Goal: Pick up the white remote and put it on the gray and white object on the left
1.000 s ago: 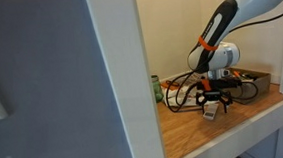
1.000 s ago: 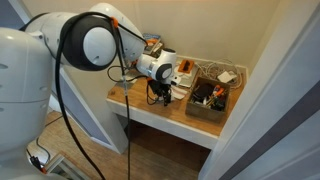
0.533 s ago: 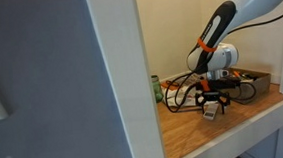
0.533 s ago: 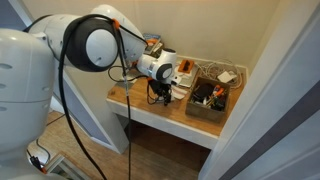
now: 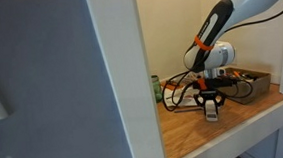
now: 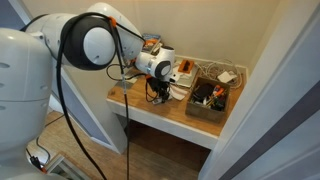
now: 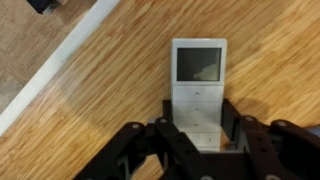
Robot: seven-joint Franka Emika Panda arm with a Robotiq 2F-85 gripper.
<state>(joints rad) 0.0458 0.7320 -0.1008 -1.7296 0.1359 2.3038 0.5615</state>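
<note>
In the wrist view the white remote (image 7: 200, 62) lies flat on the wooden shelf (image 7: 90, 120), a slim slab with a gray screen at its far end. My gripper (image 7: 200, 115) straddles its near end, and both black fingers (image 7: 168, 112) press against the remote's long sides, so the gripper is shut on it. In both exterior views the gripper (image 5: 212, 106) (image 6: 158, 93) points straight down at the shelf, and in the first the remote shows between its fingers. I can pick out the gray and white object clearly in the wrist view.
An open brown box (image 5: 254, 81) (image 6: 212, 98) of cables and clutter stands beside the gripper on the shelf. A green can (image 5: 156, 89) sits by the white wall. Black cables trail across the wood. The shelf's white front edge (image 7: 60, 70) runs diagonally nearby.
The jaws have gone from wide open to shut against the sides of the white remote. The arm has shifted slightly and stays low over the shelf.
</note>
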